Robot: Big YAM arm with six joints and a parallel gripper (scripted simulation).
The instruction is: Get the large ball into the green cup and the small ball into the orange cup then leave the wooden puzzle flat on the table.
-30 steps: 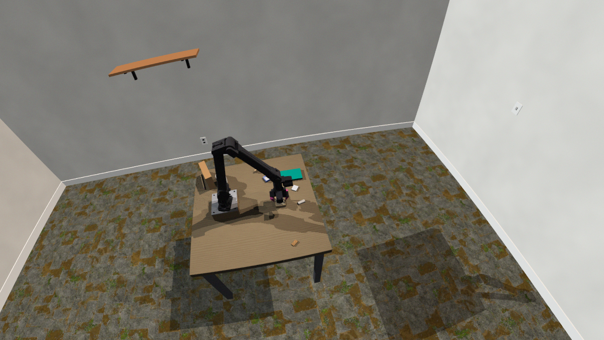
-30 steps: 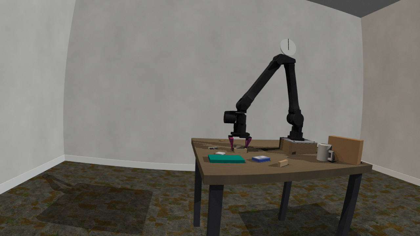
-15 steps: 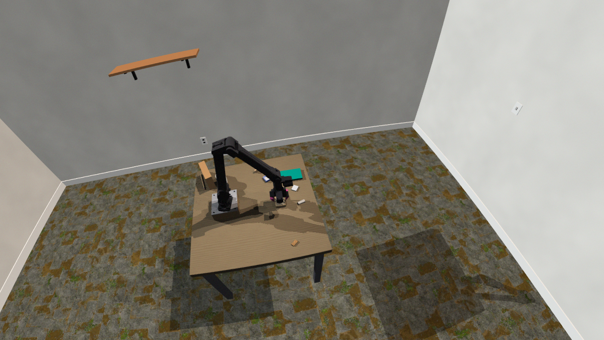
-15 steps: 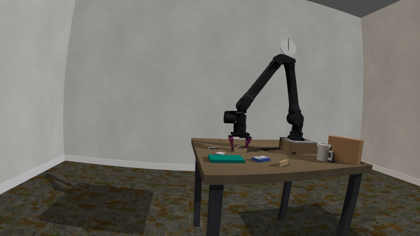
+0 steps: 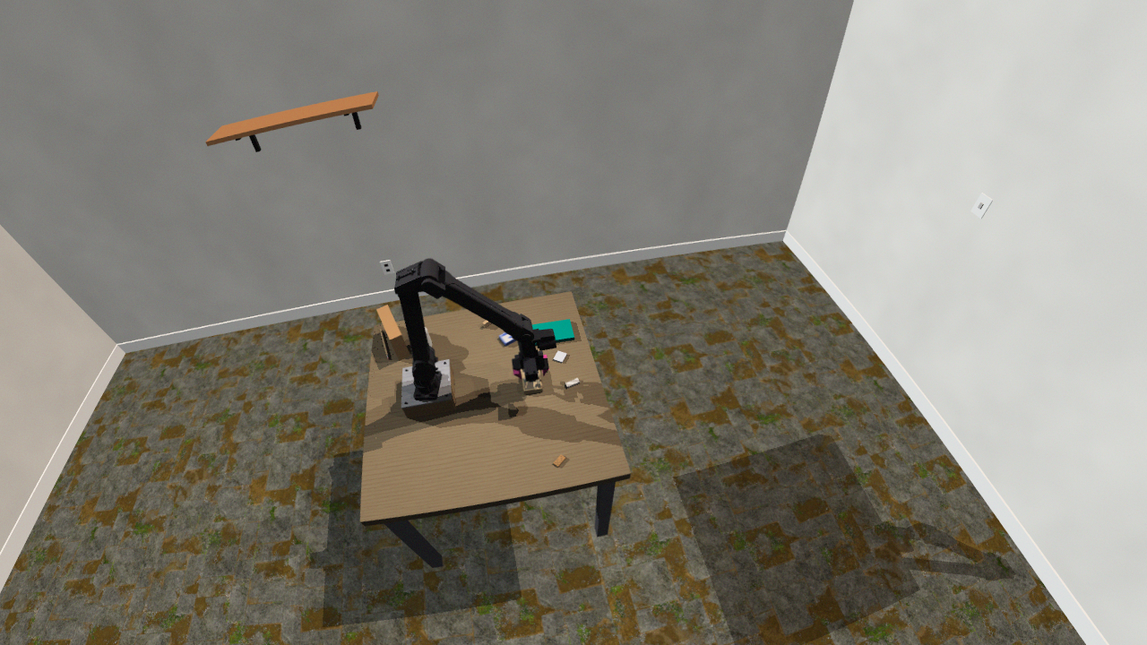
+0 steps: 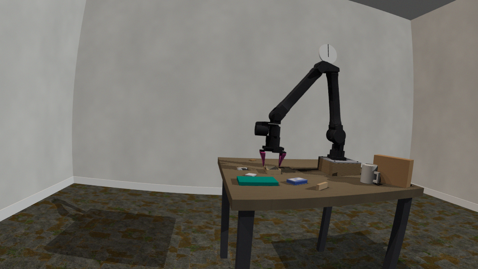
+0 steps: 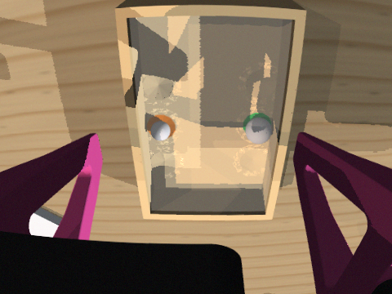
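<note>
The wooden puzzle (image 7: 209, 109) lies flat on the table under its clear cover. It also shows in the top view (image 5: 532, 385) and the exterior view (image 6: 272, 169). The small ball sits in the orange cup (image 7: 162, 124) at the left. The large ball sits in the green cup (image 7: 257, 124) at the right. My gripper (image 7: 198, 145) is open and empty, a little above the puzzle, its magenta fingers apart on either side and clear of the frame. The gripper also shows in the exterior view (image 6: 272, 157).
A teal flat block (image 6: 257, 181), a blue-and-white card (image 6: 296, 181), small white pieces (image 6: 250, 174) and a wooden block (image 6: 321, 185) lie near the puzzle. A white mug (image 6: 368, 173) and a brown box (image 6: 393, 170) stand by the arm's base (image 6: 338, 164).
</note>
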